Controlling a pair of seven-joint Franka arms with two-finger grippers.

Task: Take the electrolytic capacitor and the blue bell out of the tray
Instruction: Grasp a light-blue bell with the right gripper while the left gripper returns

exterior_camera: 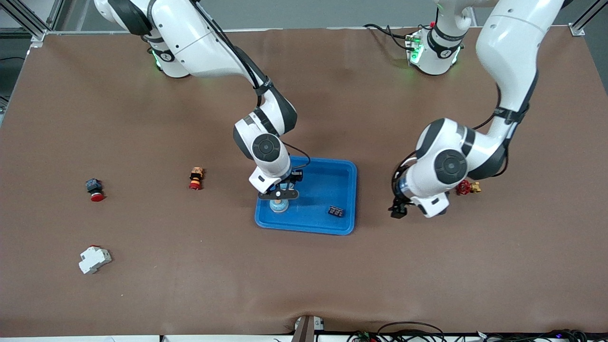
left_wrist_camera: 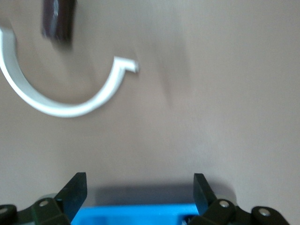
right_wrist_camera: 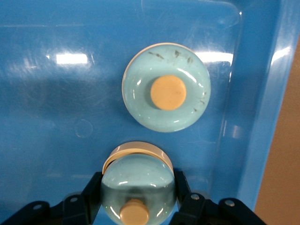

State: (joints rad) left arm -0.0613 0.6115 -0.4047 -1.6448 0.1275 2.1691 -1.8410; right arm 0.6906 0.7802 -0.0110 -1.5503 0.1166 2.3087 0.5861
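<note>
The right gripper (exterior_camera: 279, 199) is clenched on the blue bell (right_wrist_camera: 138, 180) inside the tray (exterior_camera: 344, 167). A 2nd bell-like piece (right_wrist_camera: 166, 86) lies just beside it, and the tray rim is close; I judge that a tilted lift could knock either one. The left gripper (left_wrist_camera: 139, 194) waits released over the table beside the tray. The electrolytic capacitor (left_wrist_camera: 58, 19) lies outside the tray, near the left gripper.

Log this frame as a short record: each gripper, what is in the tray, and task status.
right gripper: shut on blue bell, inside tray
left gripper: open, over table beside tray, toward the left arm's end
also in tray: black ribbed part; second pale blue round piece
electrolytic capacitor: probably the dark brown piece on the table, outside tray
</note>
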